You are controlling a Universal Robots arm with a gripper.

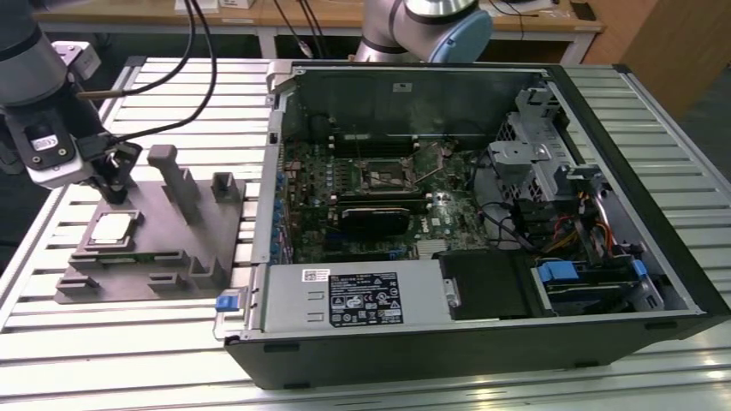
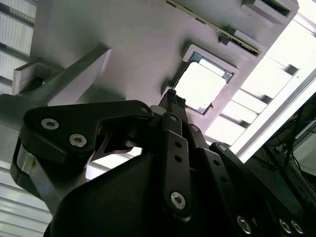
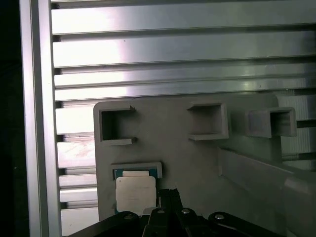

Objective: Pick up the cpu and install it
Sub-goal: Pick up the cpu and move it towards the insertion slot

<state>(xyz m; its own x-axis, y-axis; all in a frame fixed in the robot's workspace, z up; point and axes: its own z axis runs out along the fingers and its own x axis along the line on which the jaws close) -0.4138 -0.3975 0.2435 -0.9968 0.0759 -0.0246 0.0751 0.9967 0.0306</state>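
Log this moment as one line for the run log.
phase: pick not done | gripper: shut, above fixture, near cpu | cpu: flat in fixture pocket, not held

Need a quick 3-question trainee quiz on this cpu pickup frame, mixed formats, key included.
1. True or false: the gripper holds the cpu.
2. The cpu lies: A) flat in a fixture recess; B) propped on a fixture post; C) in the gripper.
3. Fill in: the case stands on the exterior view's ___ of the fixture.
Key: 1 false; 2 A; 3 right.
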